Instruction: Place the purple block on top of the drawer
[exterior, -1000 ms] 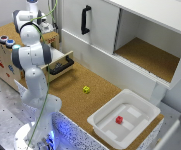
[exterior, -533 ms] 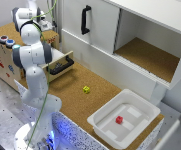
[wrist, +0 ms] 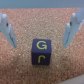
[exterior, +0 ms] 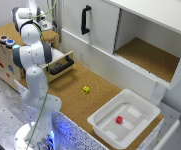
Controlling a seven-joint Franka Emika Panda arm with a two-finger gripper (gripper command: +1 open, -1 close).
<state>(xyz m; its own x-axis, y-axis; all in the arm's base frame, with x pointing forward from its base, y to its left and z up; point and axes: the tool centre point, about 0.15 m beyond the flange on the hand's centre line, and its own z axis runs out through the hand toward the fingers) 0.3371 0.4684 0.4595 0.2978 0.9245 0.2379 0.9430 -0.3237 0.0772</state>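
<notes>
The purple block [wrist: 41, 50], with yellow letters on it, sits on the cork-coloured top of the drawer unit [wrist: 40, 20]. My gripper [wrist: 39, 44] is open. Its fingers [wrist: 8, 30] stand on either side of the block with a gap on both sides, not touching it. In the exterior view the gripper [exterior: 46, 24] is over the cork top of the tan drawer unit [exterior: 1, 57] at the far left, and the arm hides the block. The unit's drawer [exterior: 62, 64], with a black bar handle, is pulled open.
Coloured round buttons [exterior: 8, 41] sit on the unit's top corner. A yellow block [exterior: 86, 89] lies on the cork table. A white bin [exterior: 102, 127] holds a red block [exterior: 119, 120]. The large white cabinet [exterior: 102, 40] stands behind.
</notes>
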